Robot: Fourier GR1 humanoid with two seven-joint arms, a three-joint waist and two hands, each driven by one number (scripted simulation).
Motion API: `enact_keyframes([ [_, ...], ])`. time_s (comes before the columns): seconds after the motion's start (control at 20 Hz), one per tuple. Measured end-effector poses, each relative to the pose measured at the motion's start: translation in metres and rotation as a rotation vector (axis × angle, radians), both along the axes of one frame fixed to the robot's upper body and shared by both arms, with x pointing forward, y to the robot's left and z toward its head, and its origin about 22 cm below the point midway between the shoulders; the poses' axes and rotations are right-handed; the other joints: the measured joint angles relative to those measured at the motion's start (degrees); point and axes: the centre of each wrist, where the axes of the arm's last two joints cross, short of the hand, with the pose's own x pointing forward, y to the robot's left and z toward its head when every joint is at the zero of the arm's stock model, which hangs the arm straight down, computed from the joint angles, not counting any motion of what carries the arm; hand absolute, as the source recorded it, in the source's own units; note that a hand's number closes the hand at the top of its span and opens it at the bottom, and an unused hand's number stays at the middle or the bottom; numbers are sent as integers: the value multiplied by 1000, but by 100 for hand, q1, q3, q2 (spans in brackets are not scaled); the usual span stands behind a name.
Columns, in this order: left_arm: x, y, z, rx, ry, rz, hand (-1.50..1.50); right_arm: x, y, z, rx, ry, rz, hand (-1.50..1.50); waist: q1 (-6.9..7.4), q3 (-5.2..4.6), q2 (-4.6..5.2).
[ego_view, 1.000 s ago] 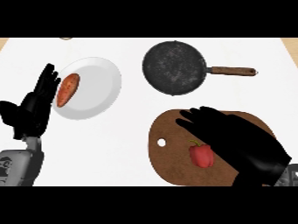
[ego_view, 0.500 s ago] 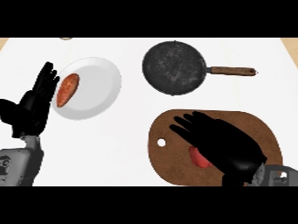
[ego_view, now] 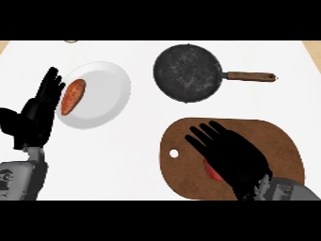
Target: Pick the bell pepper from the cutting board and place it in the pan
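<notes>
**Pepper under my right palm**

My right hand [ego_view: 228,155] covers the red bell pepper [ego_view: 212,171] on the brown oval wooden cutting board [ego_view: 281,146], fingers spread straight, holding nothing. The round black cast-iron pan [ego_view: 188,72] lies toward twelve o'clock.

My hands [ego_view: 228,153] black, forearms [ego_view: 13,181] grey. Cutting board [ego_view: 281,146] brown w/ small white hole. Pepper [ego_view: 212,172] red. Pan [ego_view: 188,73] dark speckled grey, brown handle. Plate [ego_view: 107,92] white; orange-red food [ego_view: 73,96] on it. Counter [ego_view: 135,155] white.
</notes>
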Motion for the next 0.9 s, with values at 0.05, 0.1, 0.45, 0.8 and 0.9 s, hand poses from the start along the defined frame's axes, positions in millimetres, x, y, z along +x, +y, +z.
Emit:
enact_keyframes([
  [0.05, 1, 1, -2, -2, 0, -2, 0, 1, -1, -2, -9, 3, 1, -150, -2, 0, 0],
  [0.1, 0, 4, 1, -3, 1, 1, 0, 1, -3, -3, -16, 8, -1, -150, -3, -1, 0],
  [0.45, 6, 13, 1, 1, 3, -1, 0, 12, 6, -18, -42, 13, -11, -150, -1, 0, 2],
  [0.8, 6, 6, 1, 0, -4, 0, 0, 19, 7, -45, -102, 30, -14, -150, 2, 0, 3],
  [0.9, 4, 11, -1, 0, -4, 2, 0, 23, 6, -47, -114, 38, -19, -150, 2, -1, 2],
])
